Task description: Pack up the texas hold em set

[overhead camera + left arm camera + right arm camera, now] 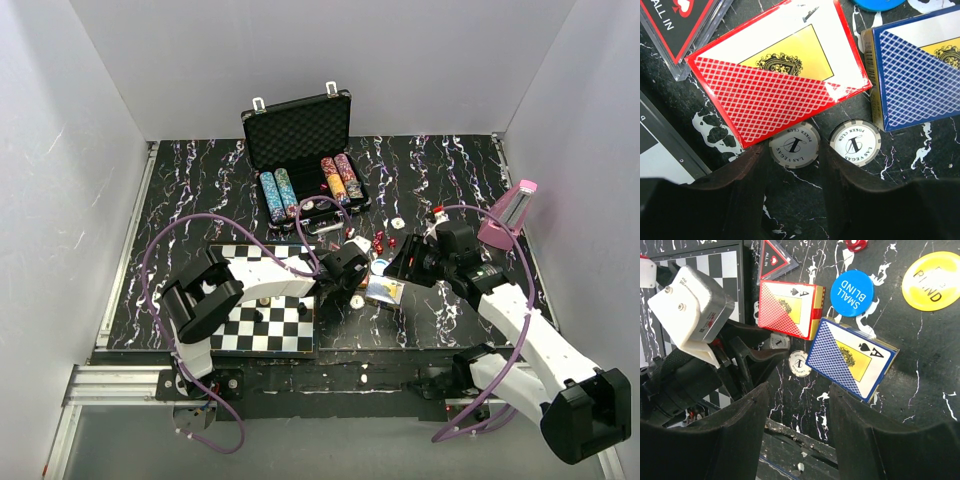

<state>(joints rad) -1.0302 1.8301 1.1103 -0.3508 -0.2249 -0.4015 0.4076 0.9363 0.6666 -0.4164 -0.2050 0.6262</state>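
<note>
While the left gripper (pixel 792 156) hangs low over the marbled table (pixel 940 165), its jaws stand closed on either side of a white poker chip (pixel 793 146), touching its rim on each side, so the chip is pinched. A second white chip (pixel 856 142) lies just beside it, outside the right finger. A red card deck (pixel 780 75) lies flat just above the first chip, and a blue card deck (pixel 920 70) is to its right. The right gripper (pixel 798 395) hovers near the blue deck, fingers wide apart and holding nothing. A blue button (pixel 855 293) and a yellow button (pixel 932 277) lie beyond the decks. The black briefcase (pixel 300 130) stands open at the far side (lid upright), with chip rows (pixel 340 178) inside and red dice (pixel 383 240) between it and the decks. The left arm reaches across the chessboard (pixel 270 325)
</note>
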